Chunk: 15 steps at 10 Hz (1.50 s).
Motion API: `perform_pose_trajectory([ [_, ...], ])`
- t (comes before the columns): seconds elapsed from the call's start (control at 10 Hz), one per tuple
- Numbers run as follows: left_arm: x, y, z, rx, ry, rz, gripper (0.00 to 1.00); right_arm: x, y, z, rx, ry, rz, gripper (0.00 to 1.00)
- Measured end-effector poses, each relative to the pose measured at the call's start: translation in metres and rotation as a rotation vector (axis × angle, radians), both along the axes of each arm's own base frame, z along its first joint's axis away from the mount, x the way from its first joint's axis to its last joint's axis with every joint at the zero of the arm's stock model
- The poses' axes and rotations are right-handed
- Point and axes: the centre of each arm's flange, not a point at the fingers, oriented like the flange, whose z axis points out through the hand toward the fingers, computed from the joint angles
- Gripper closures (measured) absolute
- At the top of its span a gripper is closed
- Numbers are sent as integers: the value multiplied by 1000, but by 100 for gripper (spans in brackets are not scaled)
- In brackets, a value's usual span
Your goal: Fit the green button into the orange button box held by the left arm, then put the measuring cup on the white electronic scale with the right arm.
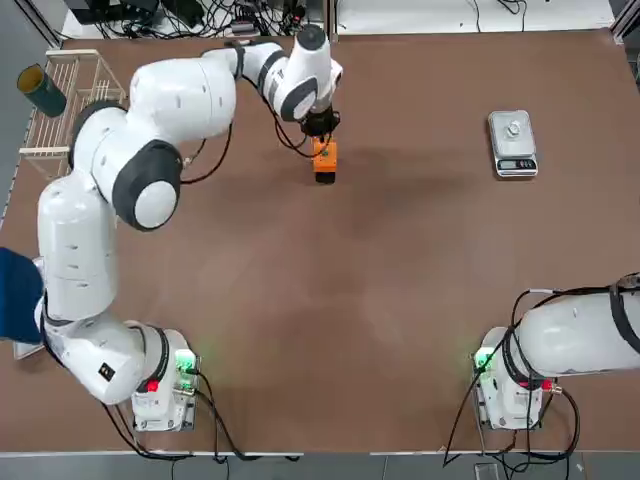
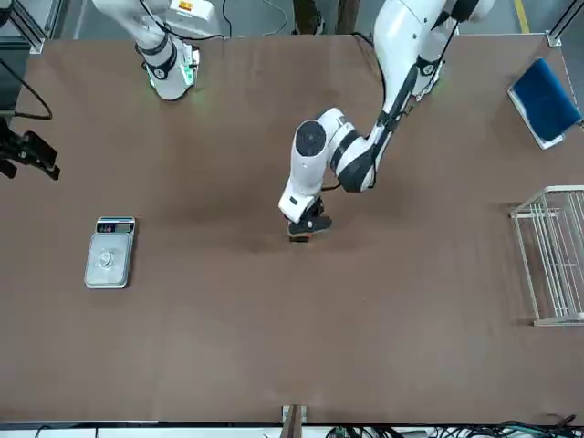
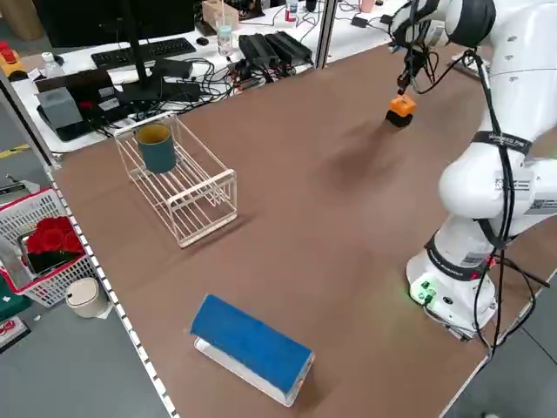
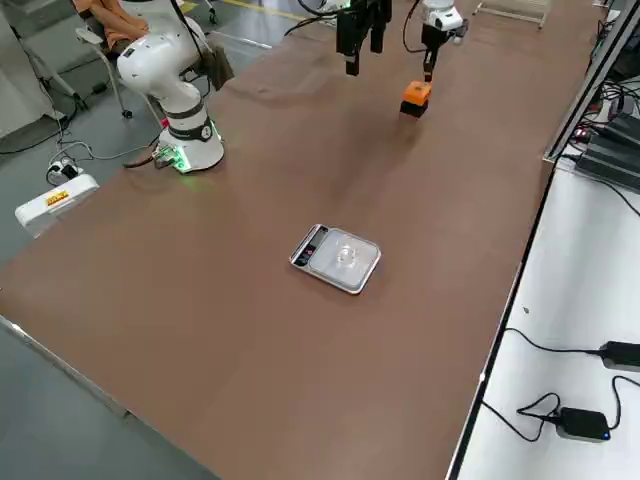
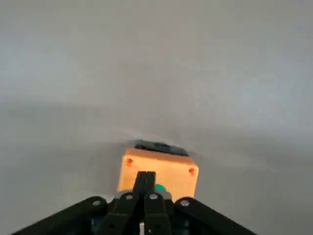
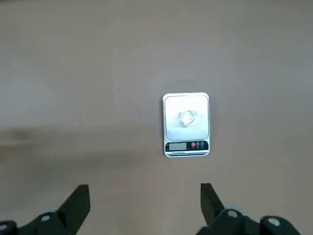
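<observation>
The orange button box (image 1: 325,158) stands on the table at the far middle, with a dark part at its nearer end. My left gripper (image 1: 321,135) points straight down at its top, fingers shut together and holding nothing. In the left wrist view the closed fingertips (image 5: 145,177) hover above the box (image 5: 159,169), right beside the green button (image 5: 159,187) in its top face. At the far right is the white electronic scale (image 1: 512,143), with the clear measuring cup (image 6: 187,118) on its plate. My right gripper (image 6: 145,191) hangs open and empty, well short of the scale (image 6: 186,124).
A wire rack (image 1: 70,100) holding a teal cup (image 1: 42,90) stands at the far left corner. A blue-topped block (image 3: 252,344) lies near the left edge. Cables and desk gear run along the far side, beyond the table.
</observation>
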Motion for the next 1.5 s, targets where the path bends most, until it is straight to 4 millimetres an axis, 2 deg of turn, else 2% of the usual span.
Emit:
perform_pose_trajectory([
  [0.2,18,27,46,3,-9,53,89,0,0,0,0,1,-1,0],
  [0.6,46,102,122,35,13,182,34,0,0,0,0,0,-1,0],
  [0.8,60,164,179,30,14,221,4,0,0,-1,0,2,-1,0],
  [0.9,65,204,207,36,20,205,0,0,0,-3,0,5,-1,0],
  [1.0,69,245,228,49,26,193,0,1,0,-4,0,8,-2,0],
  [1.1,72,281,243,62,34,159,0,1,0,-5,1,10,-10,0],
  [1.4,75,383,270,31,76,-44,0,1,3,-7,2,13,-31,0],
  [1.5,73,406,278,19,73,-79,0,1,3,-7,2,13,-31,0],
])
